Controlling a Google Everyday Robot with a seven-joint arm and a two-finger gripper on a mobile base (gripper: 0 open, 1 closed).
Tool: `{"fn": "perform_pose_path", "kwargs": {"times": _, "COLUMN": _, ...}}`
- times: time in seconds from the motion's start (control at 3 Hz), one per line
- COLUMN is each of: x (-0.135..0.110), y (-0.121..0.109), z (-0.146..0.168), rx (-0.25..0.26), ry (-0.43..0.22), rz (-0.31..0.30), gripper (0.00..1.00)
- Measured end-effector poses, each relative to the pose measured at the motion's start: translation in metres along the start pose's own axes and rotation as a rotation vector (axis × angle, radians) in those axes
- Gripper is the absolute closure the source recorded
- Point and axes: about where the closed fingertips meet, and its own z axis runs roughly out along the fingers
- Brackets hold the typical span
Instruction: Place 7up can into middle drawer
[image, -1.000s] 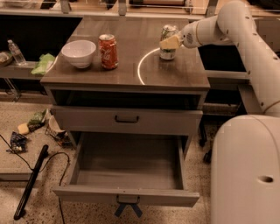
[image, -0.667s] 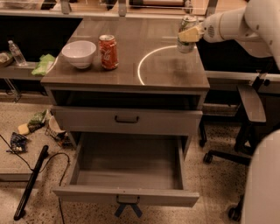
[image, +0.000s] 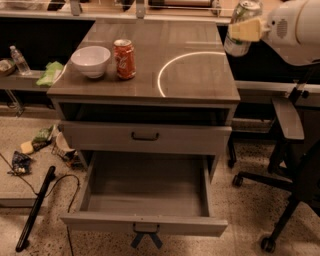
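The 7up can (image: 241, 26) is a pale silver can with green marks. It hangs in the air off the cabinet top's back right corner. My gripper (image: 245, 30) is shut on the 7up can, one yellowish finger (image: 246, 30) across its front, on the white arm (image: 296, 30) at the upper right. The middle drawer (image: 145, 200) stands pulled out at the cabinet's bottom, a wide grey box with a bare floor and a dark front handle (image: 145, 235). It lies well below and to the left of the can.
A red Coca-Cola can (image: 124, 59) and a white bowl (image: 91, 61) stand on the cabinet top (image: 190, 75). A shallower shut drawer (image: 145, 136) sits above the open one. An office chair (image: 290, 150) stands to the right. A black stick (image: 35, 207) and litter lie on the floor to the left.
My gripper has lifted the 7up can off the cabinet top and carried it up and to the right, past the back right corner.
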Motion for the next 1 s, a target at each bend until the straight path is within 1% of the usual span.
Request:
{"fn": "perform_pose_path", "kwargs": {"times": 0.33, "x": 0.046, "y": 0.052, "z": -0.01, "rx": -0.066, "ry": 0.064, "rz": 0.058, "gripper": 1.0}}
{"fn": "perform_pose_path", "kwargs": {"times": 0.67, "x": 0.104, "y": 0.106, "z": -0.014, "rx": -0.148, "ry": 0.149, "rz": 0.097, "gripper": 1.0}}
{"fn": "perform_pose_path", "kwargs": {"times": 1.0, "x": 0.104, "y": 0.107, "z": -0.014, "rx": -0.148, "ry": 0.149, "rz": 0.097, "gripper": 1.0}}
